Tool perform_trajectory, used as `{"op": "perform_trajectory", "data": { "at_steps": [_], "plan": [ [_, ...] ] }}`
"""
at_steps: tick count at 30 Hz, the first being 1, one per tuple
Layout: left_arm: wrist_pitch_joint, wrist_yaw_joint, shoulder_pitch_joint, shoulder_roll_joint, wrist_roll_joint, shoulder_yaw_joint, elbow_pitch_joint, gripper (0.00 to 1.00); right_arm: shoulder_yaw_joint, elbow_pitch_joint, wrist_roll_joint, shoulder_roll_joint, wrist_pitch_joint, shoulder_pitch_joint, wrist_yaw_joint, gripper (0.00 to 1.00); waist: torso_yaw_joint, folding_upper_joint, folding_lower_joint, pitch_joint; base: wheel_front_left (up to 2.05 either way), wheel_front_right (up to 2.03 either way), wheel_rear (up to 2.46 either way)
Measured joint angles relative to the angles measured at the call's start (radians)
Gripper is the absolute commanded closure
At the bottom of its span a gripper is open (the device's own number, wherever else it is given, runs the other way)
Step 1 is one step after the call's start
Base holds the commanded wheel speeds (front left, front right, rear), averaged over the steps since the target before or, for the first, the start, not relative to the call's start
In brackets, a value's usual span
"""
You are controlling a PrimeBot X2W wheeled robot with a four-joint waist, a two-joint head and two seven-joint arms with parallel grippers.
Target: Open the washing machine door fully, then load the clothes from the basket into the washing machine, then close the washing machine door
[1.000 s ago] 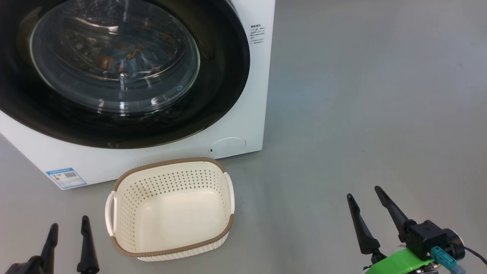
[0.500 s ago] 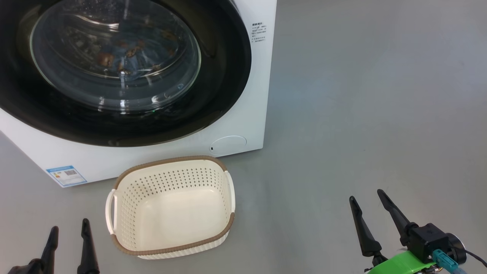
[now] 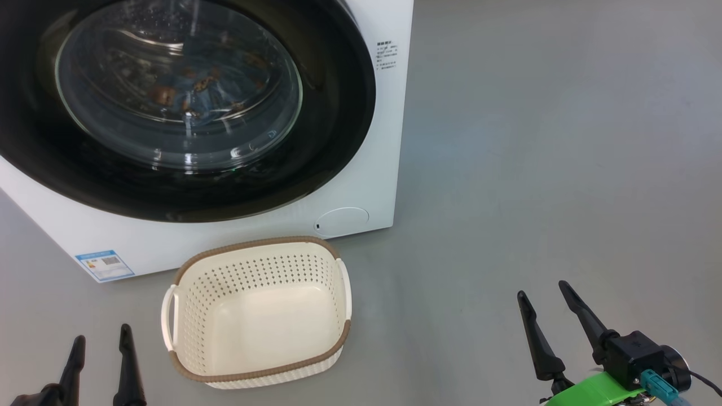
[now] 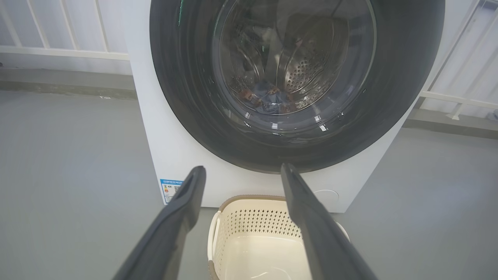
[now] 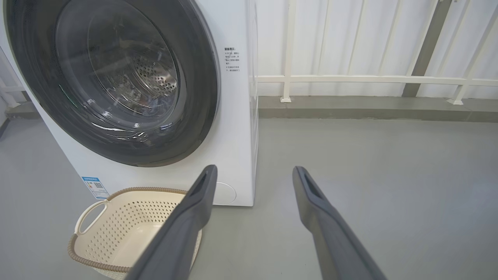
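The washing machine (image 3: 372, 180) stands on the floor at upper left. Its glossy black washing machine door (image 3: 333, 113) lies flush against the front, shut. Through the glass window I see blue clothes (image 3: 192, 84) with brown spots in the steel drum, the same clothes (image 4: 268, 97) showing in the left wrist view. The basket (image 3: 254, 243) sits just in front of the machine and holds nothing. My left gripper (image 3: 102, 332) hovers open to the basket's left. My right gripper (image 3: 541, 288) is open over bare floor well to its right. Nothing is between the fingers of either.
A blue sticker (image 3: 105, 265) and a round flap (image 3: 342, 221) sit low on the machine's front. Grey floor (image 3: 536, 169) stretches wide to the machine's right. A white railing (image 5: 369, 79) above a low kerb runs behind.
The whole head view has shifted a little, so the camera moved. The right gripper sits slightly lower in view than a second ago. Door, basket and both open grippers are otherwise unchanged.
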Motion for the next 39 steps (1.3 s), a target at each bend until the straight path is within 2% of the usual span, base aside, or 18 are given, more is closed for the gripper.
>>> {"op": "perform_trajectory", "data": {
  "at_steps": [32, 33, 39],
  "plan": [
    [0.0, 0.0, 0.009, -0.008, 0.0, 0.017, 0.004, 0.0, 0.011, 0.012, 0.002, -0.013, 0.0, 0.019, 0.0, 0.0, 0.043, 0.0, 0.0, -0.056, 0.0, 0.0, 0.0],
    [0.0, 0.0, 0.009, -0.008, 0.0, 0.018, 0.004, 1.0, 0.011, 0.012, 0.003, -0.013, 0.0, 0.019, 0.0, 1.0, 0.043, 0.0, 0.0, -0.056, 0.0, 0.0, 0.0],
    [0.002, 0.0, 0.026, -0.044, -0.003, 0.007, 0.072, 1.0, 0.011, 0.087, 0.011, -0.006, 0.003, 0.042, 0.0, 1.0, 0.044, 0.0, 0.0, -0.056, 0.0, 0.0, 0.0]
  ]
}}
